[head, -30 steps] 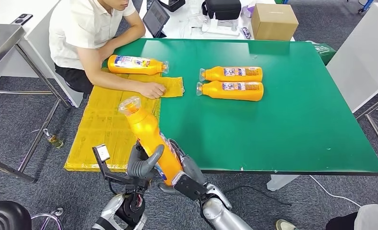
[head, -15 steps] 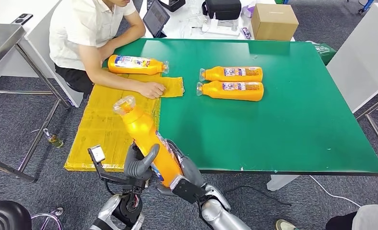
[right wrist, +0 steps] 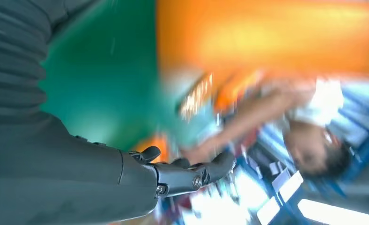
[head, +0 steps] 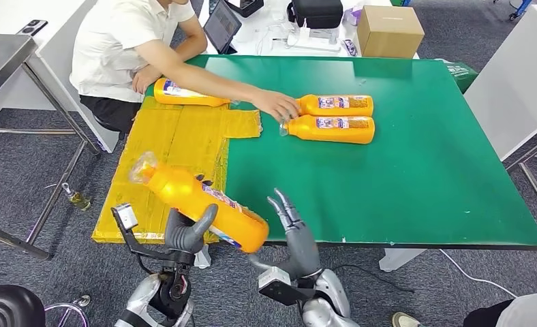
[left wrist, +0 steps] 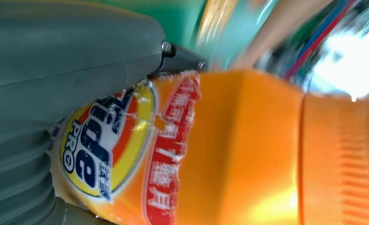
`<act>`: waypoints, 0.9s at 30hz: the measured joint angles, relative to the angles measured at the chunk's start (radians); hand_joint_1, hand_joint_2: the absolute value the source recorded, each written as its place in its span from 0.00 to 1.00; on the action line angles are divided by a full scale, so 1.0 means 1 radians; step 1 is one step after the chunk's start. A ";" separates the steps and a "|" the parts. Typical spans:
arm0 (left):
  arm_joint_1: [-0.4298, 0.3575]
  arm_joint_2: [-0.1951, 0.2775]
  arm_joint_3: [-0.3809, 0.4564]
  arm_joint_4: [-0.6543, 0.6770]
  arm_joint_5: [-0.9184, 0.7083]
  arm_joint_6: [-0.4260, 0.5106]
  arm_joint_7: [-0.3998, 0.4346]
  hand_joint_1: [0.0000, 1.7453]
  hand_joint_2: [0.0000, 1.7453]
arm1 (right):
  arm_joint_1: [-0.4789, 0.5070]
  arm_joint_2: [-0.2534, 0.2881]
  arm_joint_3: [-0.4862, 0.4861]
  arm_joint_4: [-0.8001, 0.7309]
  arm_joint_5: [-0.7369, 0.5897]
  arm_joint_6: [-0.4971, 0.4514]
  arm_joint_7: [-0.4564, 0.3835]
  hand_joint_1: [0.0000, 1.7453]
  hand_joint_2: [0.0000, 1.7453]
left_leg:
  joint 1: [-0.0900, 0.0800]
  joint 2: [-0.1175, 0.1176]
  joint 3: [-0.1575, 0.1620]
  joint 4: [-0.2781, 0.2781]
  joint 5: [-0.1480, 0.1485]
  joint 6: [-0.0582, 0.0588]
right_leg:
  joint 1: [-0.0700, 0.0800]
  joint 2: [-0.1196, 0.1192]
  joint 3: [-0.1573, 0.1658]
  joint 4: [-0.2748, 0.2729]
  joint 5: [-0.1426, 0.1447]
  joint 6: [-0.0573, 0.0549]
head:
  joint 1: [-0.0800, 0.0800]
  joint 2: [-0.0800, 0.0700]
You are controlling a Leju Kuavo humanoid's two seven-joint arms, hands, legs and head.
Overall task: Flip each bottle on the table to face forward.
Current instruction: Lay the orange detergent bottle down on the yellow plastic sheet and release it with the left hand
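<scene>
One-handed bottle, near the worktop's edge

Lower left of the frame, the left hand [head: 187, 230] grips the tilted bottle [head: 196, 200]; the right hand [head: 294, 230] is empty, its fingers [head: 281, 206] spread. The bottle could slip off the worktop [head: 422, 177] edge, or meet the person's arm [head: 215, 83].

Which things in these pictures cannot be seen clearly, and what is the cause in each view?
- Head view: the person's forearm covers part of the far-left detergent bottle, label included.
- Head view: the person's hand hides the cap of the farther of the two bottles on the green table.
- Left wrist view: the left hand hides part of the held bottle's label.
- Right wrist view: beyond the right hand, motion blur smears everything.
</scene>
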 joint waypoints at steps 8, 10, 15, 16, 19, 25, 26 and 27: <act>-0.016 0.049 0.003 0.000 -0.409 0.216 -0.037 1.00 1.00 | 0.078 0.132 -0.528 -0.285 0.148 -0.036 0.002 0.00 1.00 | 0.000 0.000 0.000 0.000 0.000 0.000 | 0.000 -0.001 0.000 0.000 0.000 0.000 | 0.000 0.000; -0.017 0.053 0.003 0.000 -0.414 0.219 -0.038 1.00 1.00 | 0.089 0.150 -0.580 -0.319 0.151 -0.036 0.002 0.00 1.00 | -0.001 0.000 0.000 0.000 0.000 0.000 | 0.000 -0.001 0.000 0.000 0.000 0.000 | 0.000 0.000; -0.036 0.064 0.003 0.006 -0.582 0.319 -0.021 1.00 1.00 | 0.099 0.192 -0.690 -0.417 0.197 -0.036 0.002 0.00 1.00 | 0.000 0.000 0.000 0.000 0.000 0.000 | 0.000 -0.001 0.000 0.000 0.000 0.000 | -0.001 0.000; -0.046 0.066 0.006 0.011 -0.615 0.332 -0.009 1.00 1.00 | 0.098 0.200 -0.713 -0.438 0.211 -0.036 0.002 0.00 1.00 | 0.000 0.000 0.000 0.000 0.000 0.000 | 0.000 -0.001 0.000 0.000 0.000 0.000 | 0.000 0.000; -0.086 0.068 0.023 0.042 -0.672 0.356 0.022 1.00 1.00 | 0.088 0.218 -0.781 -0.482 0.230 -0.036 0.002 0.00 1.00 | 0.000 0.000 0.000 0.000 0.000 0.000 | 0.000 -0.001 0.000 0.000 0.000 0.000 | 0.000 0.000; -0.203 0.083 0.032 0.198 -1.042 0.467 0.129 1.00 1.00 | 0.070 0.236 -0.819 -0.494 0.202 -0.035 0.002 0.00 1.00 | 0.000 0.000 0.000 0.000 0.001 0.001 | 0.000 -0.001 0.001 0.000 0.000 0.000 | 0.000 0.000; -0.221 0.083 0.034 0.229 -1.068 0.455 0.138 1.00 1.00 | 0.068 0.240 -0.818 -0.491 0.195 -0.035 0.002 0.00 1.00 | 0.000 0.000 0.000 0.000 0.001 0.001 | 0.000 -0.001 0.001 0.000 0.000 0.000 | 0.000 0.000; -0.238 0.083 0.037 0.257 -1.087 0.445 0.146 1.00 1.00 | 0.066 0.243 -0.816 -0.487 0.186 -0.035 0.002 0.00 1.00 | 0.000 0.000 0.000 0.000 0.001 0.001 | 0.000 -0.001 0.001 0.000 0.001 0.000 | 0.000 0.000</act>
